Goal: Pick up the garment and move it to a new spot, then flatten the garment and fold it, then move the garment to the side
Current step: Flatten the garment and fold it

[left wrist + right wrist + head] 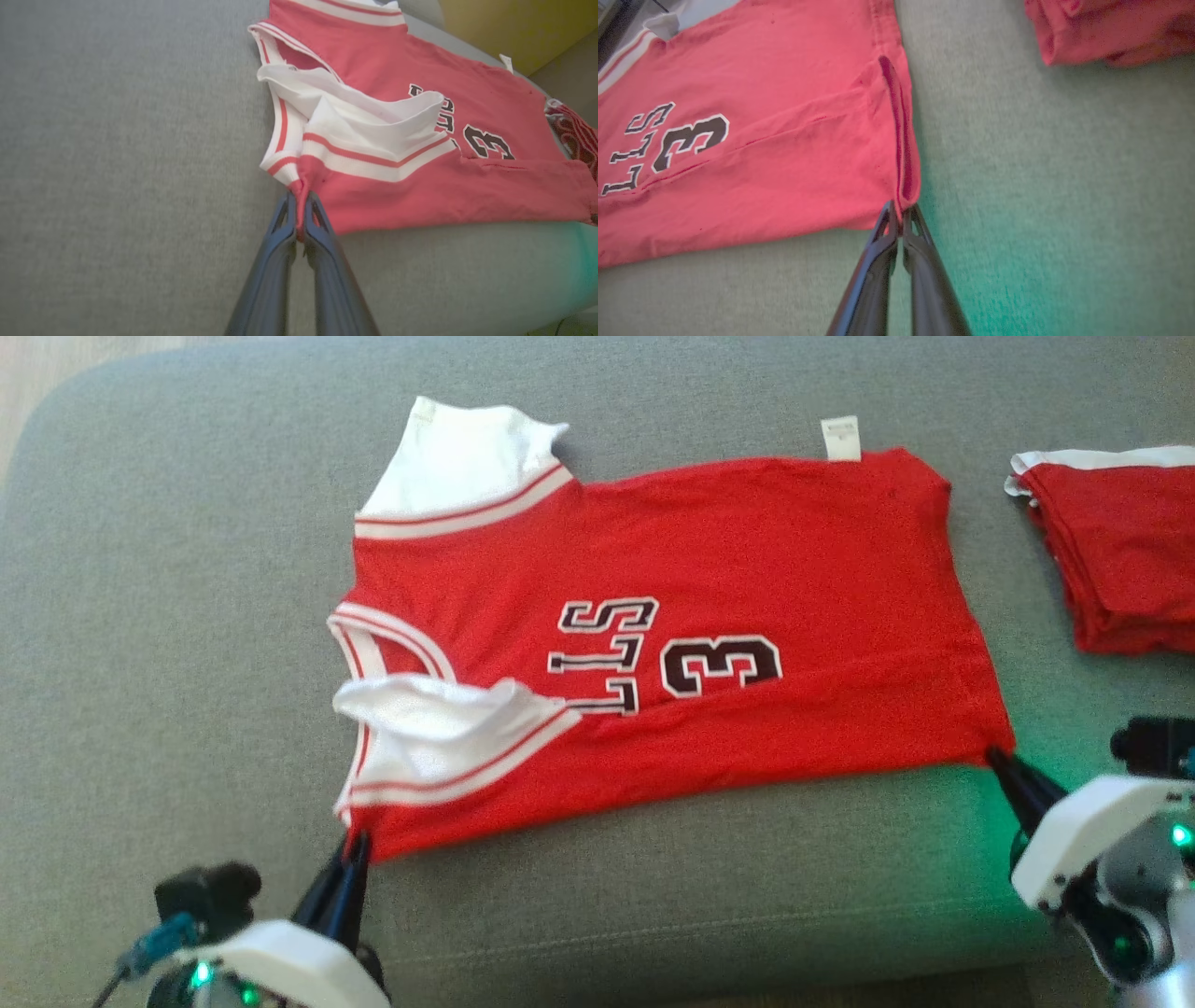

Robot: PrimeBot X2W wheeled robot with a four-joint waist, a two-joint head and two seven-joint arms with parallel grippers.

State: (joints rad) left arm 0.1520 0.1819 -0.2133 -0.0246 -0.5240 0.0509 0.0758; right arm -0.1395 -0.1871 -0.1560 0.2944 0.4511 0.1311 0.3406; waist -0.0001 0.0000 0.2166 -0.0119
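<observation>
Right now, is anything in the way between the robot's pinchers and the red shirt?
No, nothing visible. The left gripper is shut on the red shirt at its near shoulder corner, and the right gripper at its near hem corner. Another folded red garment lies apart, to the right.

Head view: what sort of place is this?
Likely a home living room: red jersey on a grey upholstered cushion, pale wood floor beyond its corner, a folded red garment alongside.

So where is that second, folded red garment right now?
The folded red garment lies at the head view's far right, on the grey cushion, just right of the spread jersey and beyond the right hand.
</observation>
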